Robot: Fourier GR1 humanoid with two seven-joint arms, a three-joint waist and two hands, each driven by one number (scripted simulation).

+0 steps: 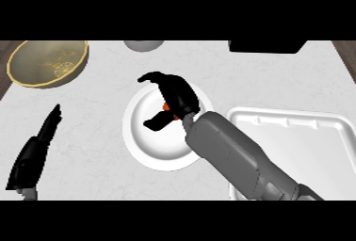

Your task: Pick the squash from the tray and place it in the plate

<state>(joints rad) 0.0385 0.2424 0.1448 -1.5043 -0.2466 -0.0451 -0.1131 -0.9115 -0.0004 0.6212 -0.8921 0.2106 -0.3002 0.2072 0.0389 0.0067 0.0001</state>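
Hovering over the plate (158,153): right hand (178,96), fingers (154,77) curled downward and thumb (154,123) tucked underneath, open around the squash (165,107). Only a small orange sliver of the squash shows between thumb and fingers; the hand hides the rest. That sliver sits over the plate's middle.

The right forearm (230,150) comes in from lower right, crossing the plate's right rim and the near-left corner of the tray (299,136). The tray is white, just beside the plate on its right, and partly covered by the forearm.

The left hand (35,150) is at the far left of the bench (90,117) — fingers straight and released, resting, well apart from the plate.

Other items: a yellowish bowl (47,63) at upper left, a grey round object (142,45) at the top edge above the plate, and a black block (268,46) at upper right. The last two are cut off by the view, so I can't tell what they are.
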